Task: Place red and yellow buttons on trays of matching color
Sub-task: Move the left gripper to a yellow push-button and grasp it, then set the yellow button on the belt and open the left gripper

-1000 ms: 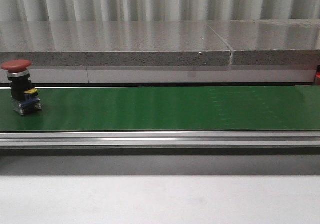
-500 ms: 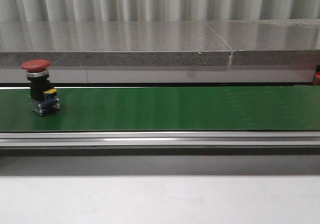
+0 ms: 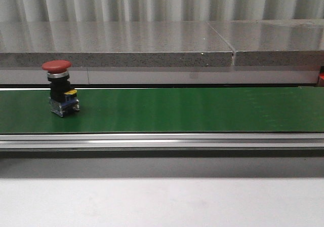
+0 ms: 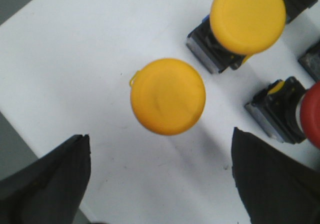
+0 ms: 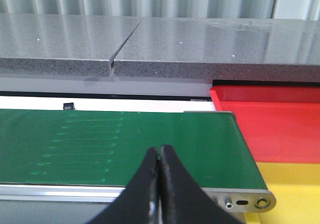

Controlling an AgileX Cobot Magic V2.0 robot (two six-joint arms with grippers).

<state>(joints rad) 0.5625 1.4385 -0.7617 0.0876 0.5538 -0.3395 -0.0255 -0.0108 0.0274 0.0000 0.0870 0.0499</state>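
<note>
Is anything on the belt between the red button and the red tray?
Nothing visible: the green belt runs bare from the red button rightward, and its end beside the red tray shows clear too.

A green conveyor belt [image 3: 192, 109] runs in front of a grey speckled stone ledge [image 3: 126, 44] and corrugated wall [image 3: 152, 1].

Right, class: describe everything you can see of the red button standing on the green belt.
The red button has a wide, matte red mushroom cap on a silvery collar, above a black body and a blue-grey base block with a small yellow tab on one side. It looks like plastic with a metal ring. It stands upright on the green belt, toward its left end, about midway between the near and far edges. Only the belt touches it; no hand is near it in the front view.
</note>
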